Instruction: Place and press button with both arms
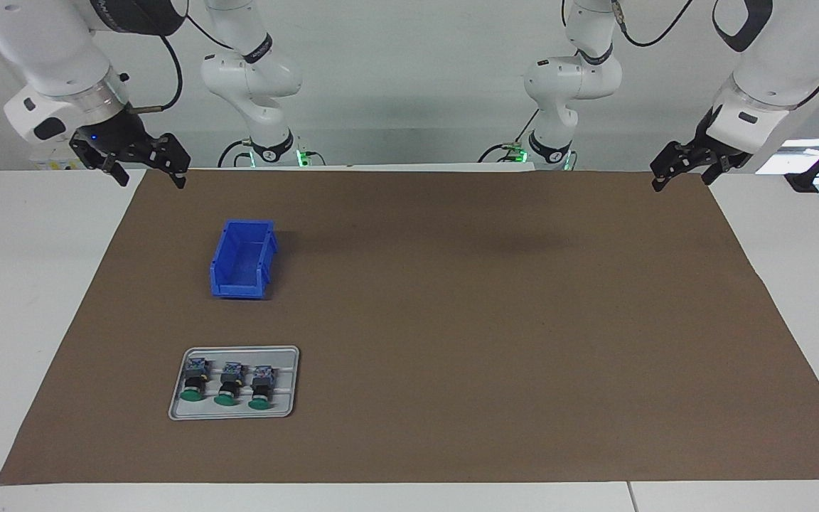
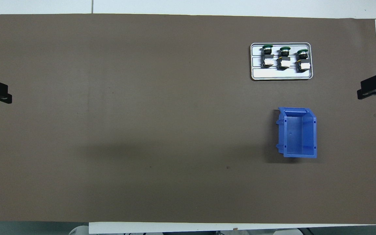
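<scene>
Three small push-buttons with round green mushroom caps and black cylindrical bodies [image 1: 227, 384] lie side by side on a shallow grey rectangular metal tray [image 1: 288, 355], caps pointing away from the robots, toward the opposite edge of the table. Nearer to the robots than the tray, well apart from it, stands an open blue plastic storage bin [image 1: 242, 259], nothing visible inside. Both rest on a brown paper mat [image 1: 495, 320] covering the white table [image 1: 18, 284]. The right gripper [image 1: 148, 169] hangs over the mat's right edge, fingers spread, holding nothing. The left gripper [image 1: 690, 162] waits over the left edge, likewise released and empty.
</scene>
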Robot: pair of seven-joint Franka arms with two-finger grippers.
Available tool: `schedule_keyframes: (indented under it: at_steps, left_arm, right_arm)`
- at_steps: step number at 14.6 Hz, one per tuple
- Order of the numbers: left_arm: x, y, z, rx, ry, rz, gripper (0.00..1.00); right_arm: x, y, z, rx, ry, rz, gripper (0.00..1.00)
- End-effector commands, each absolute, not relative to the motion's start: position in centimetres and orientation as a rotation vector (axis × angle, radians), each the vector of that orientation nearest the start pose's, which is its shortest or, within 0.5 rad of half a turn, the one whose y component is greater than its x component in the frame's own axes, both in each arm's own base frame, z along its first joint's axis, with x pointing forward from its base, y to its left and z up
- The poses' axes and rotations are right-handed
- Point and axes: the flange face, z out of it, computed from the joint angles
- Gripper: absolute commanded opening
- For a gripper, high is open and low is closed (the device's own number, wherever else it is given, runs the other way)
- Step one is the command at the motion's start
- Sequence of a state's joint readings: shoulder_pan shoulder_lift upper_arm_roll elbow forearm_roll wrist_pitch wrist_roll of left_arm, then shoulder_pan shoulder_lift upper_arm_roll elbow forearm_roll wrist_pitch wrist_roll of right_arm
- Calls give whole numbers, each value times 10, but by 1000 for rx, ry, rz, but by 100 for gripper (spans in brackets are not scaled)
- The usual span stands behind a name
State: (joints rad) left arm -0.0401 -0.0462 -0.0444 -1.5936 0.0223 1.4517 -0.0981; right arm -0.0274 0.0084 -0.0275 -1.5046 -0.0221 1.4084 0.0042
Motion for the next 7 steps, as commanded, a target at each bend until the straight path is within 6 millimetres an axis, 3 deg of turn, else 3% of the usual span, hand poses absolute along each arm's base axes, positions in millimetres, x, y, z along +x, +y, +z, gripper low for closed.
schedule_keyframes:
  at_steps: [1, 7]
  left_arm:
    - [520, -38, 631, -3093, -26, 137, 100]
    - [520, -37, 631, -3093, -35, 134, 100]
  right_arm:
    - [538, -33, 638, -3156, 67, 159, 99]
    - [532, -24, 632, -3153, 28, 182, 99]
